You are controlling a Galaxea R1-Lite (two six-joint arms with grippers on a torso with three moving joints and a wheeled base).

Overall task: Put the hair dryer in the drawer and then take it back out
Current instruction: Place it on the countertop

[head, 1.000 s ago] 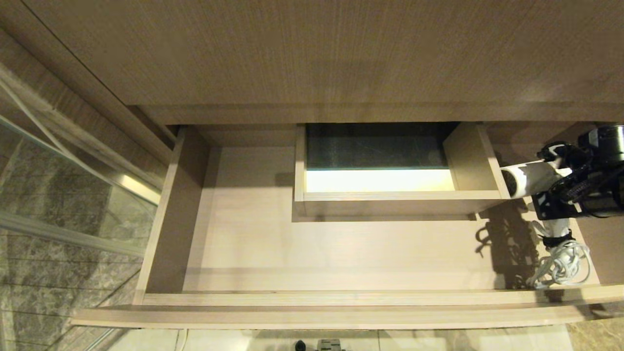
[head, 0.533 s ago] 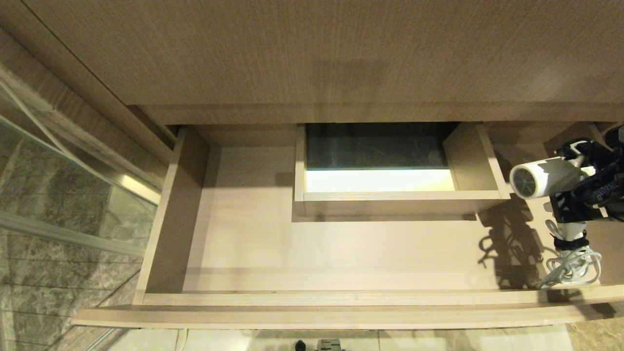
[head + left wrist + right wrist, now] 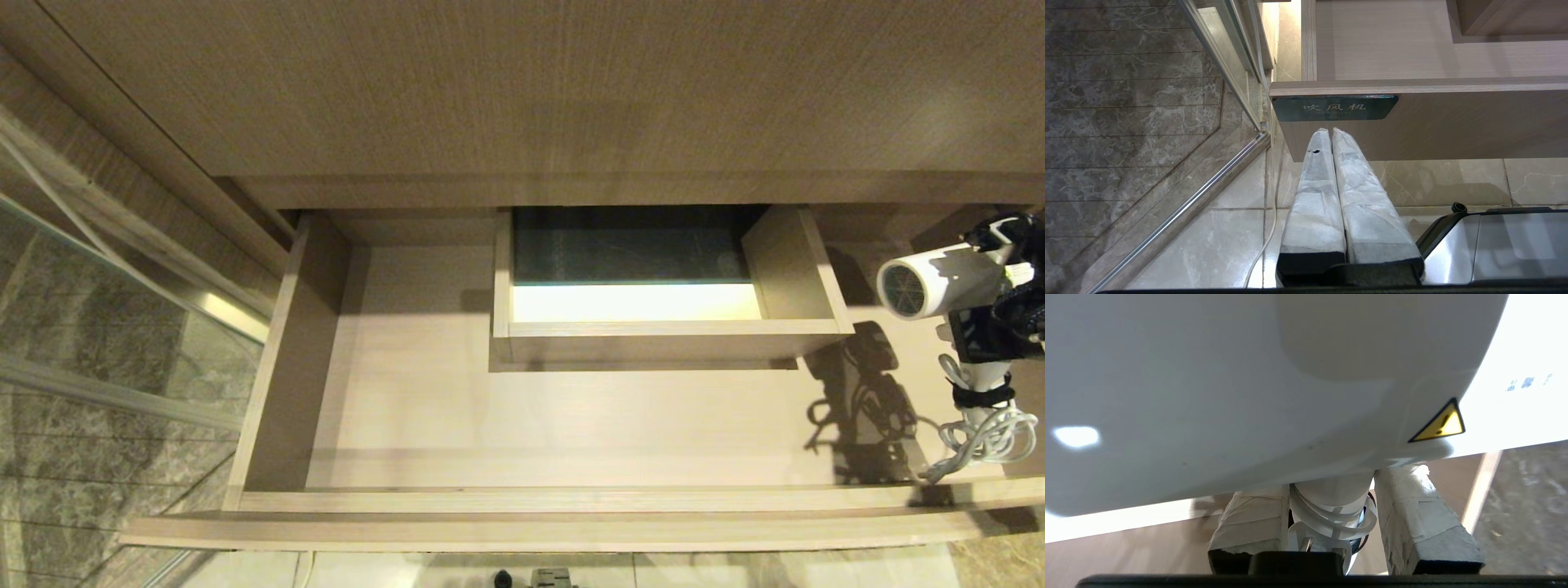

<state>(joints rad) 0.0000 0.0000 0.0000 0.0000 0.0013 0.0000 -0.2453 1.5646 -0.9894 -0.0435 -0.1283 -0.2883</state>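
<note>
From the head view, the drawer (image 3: pixel 571 425) stands pulled right out under the wood-grain counter (image 3: pixel 522 82), wide and shallow, its boxed cut-out (image 3: pixel 645 327) sitting at the middle of the far side. Over at the far right edge the right claw (image 3: pixel 984 351) is holding the hair dryer (image 3: pixel 939 282) up above the drawer's right end, barrel lying level with its dark mesh grille facing left, handle pointing toward the near side. The bundled white cord (image 3: pixel 984 433) dangles from the handle under a black strap (image 3: pixel 984 398), and a hard shadow of the lot falls on the drawer floor just left of it. Most of the right arm is cut off by the frame edge, so only dark bits of wrist show. A glass panel (image 3: pixel 98 327) and marble floor fill the left.

The left wrist view gives what the head view cannot: the left claw (image 3: pixel 1327 134), parked low in front of the drawer, its two padded fingers (image 3: pixel 1359 192) pressed together with nothing between them, tips pointing at the drawer's front panel. A dark label (image 3: pixel 1335 108) with white characters sits on that panel's left end. Pale floor tiles (image 3: pixel 1453 179) lie beneath, and a shiny corner of the robot's base (image 3: pixel 1494 245) pokes in.

The right wrist view is nearly swamped by the dryer's white body, a yellow warning triangle (image 3: pixel 1439 424) on it. Below, the taped fingers (image 3: pixel 1412 514) grip either side of the handle, coils of cord between them. Little else is readable here.
</note>
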